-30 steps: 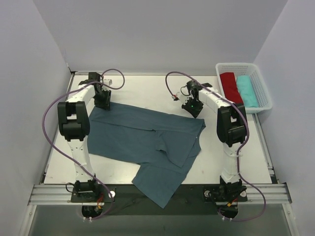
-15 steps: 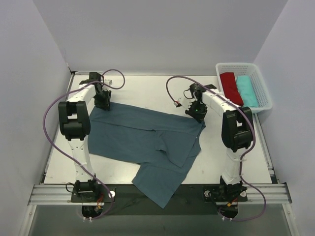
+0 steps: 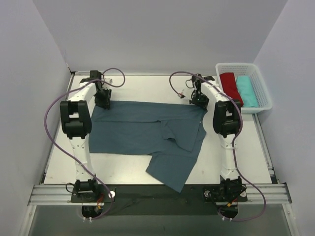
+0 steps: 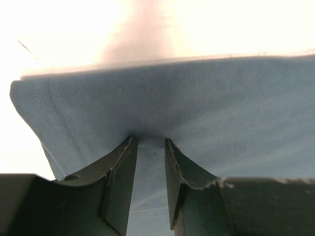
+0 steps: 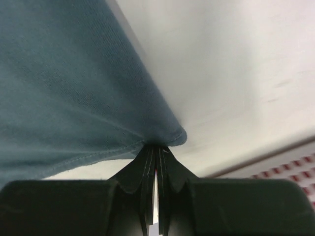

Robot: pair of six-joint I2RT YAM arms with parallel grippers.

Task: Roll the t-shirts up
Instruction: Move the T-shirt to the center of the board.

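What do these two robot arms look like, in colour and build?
The left arm and right arm match: white tube-shaped segments linked by chunky black joints. A purple cable loops loosely along each. The left gripper and right gripper are black, each with two curved dark fingers. No readable markings show.

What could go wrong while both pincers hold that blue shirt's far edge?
1. The right pincer grips only the very corner of the slate-blue cotton t-shirt; a pull could slip it free.
2. One part of the shirt hangs over the white table's near edge, so it may drag or snag on the metal rail.
3. A flap lies folded over mid-shirt, which could make a lumpy roll.
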